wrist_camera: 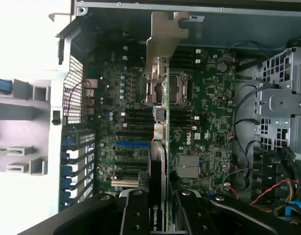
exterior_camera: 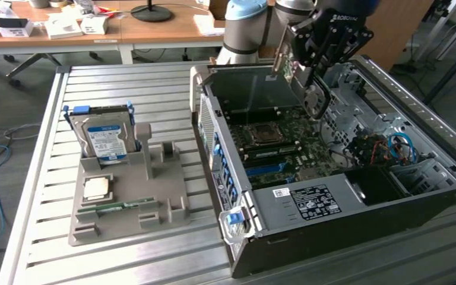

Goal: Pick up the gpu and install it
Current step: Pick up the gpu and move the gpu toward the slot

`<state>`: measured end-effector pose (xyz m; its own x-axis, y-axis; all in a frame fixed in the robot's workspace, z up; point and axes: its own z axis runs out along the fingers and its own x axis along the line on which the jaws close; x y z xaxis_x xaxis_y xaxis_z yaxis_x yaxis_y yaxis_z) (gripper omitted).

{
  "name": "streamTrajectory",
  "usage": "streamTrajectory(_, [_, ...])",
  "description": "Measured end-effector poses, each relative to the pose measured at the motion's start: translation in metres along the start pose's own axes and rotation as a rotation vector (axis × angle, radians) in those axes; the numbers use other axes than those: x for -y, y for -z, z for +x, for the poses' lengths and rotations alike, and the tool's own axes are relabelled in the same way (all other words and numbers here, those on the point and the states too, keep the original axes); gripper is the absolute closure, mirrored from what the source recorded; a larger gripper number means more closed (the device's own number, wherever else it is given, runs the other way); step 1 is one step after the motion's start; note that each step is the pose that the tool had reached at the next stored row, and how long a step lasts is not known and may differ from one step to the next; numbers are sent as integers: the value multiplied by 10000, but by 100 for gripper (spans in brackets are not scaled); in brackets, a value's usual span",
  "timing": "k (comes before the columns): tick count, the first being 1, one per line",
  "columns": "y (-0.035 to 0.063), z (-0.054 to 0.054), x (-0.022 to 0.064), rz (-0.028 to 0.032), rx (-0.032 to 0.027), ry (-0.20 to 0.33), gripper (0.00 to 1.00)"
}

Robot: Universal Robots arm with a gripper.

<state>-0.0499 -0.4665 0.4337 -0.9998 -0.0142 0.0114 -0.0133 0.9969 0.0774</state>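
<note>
My gripper [exterior_camera: 317, 56] is shut on the gpu [exterior_camera: 311, 89], a green card with a round black fan and a silver end bracket [exterior_camera: 278, 56]. The card hangs on edge above the open computer case [exterior_camera: 418, 178], over the motherboard [exterior_camera: 279, 145] and clear of it. In the wrist view the gpu [wrist_camera: 160, 147] is seen edge-on, its bracket [wrist_camera: 165, 34] pointing away, pinched between my black fingers [wrist_camera: 135, 215] of the gripper [wrist_camera: 160, 218]. Beneath it lie the motherboard [wrist_camera: 209, 122], the processor socket and a blue expansion slot [wrist_camera: 130, 144].
On the slatted metal table [exterior_camera: 46, 119], at the exterior view's left, a grey holder [exterior_camera: 161, 190] carries a hard drive [exterior_camera: 105, 139], a processor chip [exterior_camera: 97, 187] and a memory stick [exterior_camera: 121, 206]. Drive cages and cables [exterior_camera: 394, 145] fill the case's right side. Desks stand behind.
</note>
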Motion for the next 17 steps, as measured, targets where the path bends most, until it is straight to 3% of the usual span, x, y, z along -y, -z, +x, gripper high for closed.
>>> streamTrajectory(9, [4, -262, 4, 4, -22, 271, 74])
streamTrajectory(17, [3, -329, 4, 2, -16, 199, 74])
